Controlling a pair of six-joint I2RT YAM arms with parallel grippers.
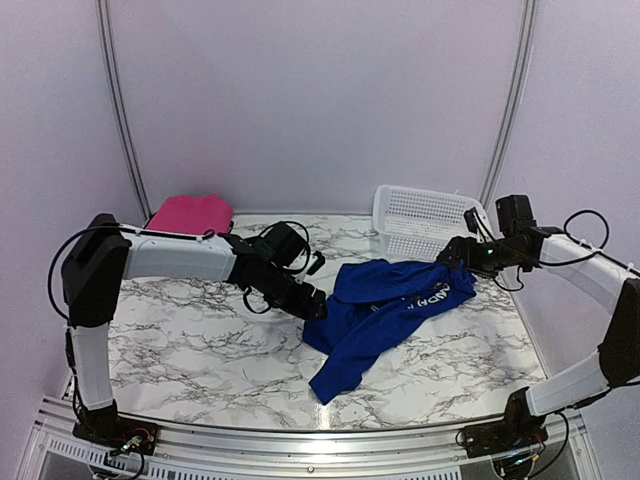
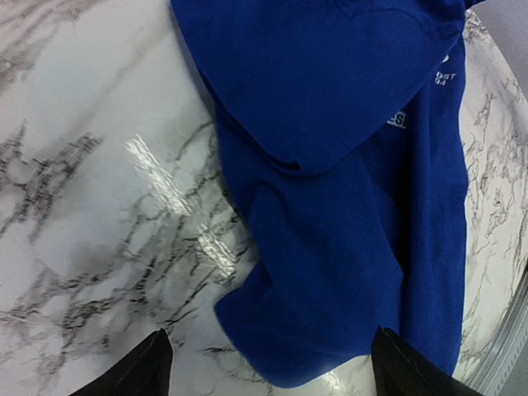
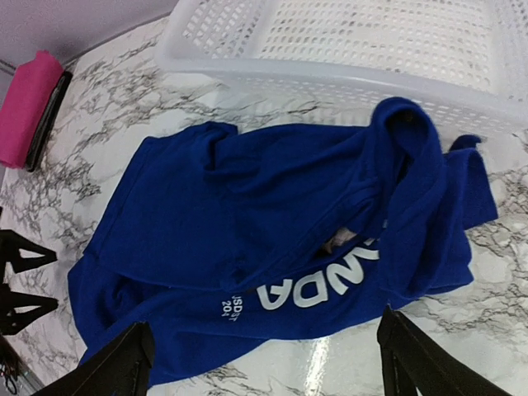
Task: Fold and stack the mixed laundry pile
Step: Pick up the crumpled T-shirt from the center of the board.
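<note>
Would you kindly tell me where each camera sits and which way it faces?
Top external: above, behind the bases, facing the table; left arm, right arm, blue garment, pink garment, basket.
Left wrist: on that arm, looking down at the blue garment; left fingertips below.
Right wrist: looking down over it toward the basket; right fingertips below.
Shared: the blue garment.

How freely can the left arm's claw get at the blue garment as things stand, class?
Probably yes: the left claw hangs open right over the blue garment's left edge. Only bare marble table lies beside it, and nothing stands between.
</note>
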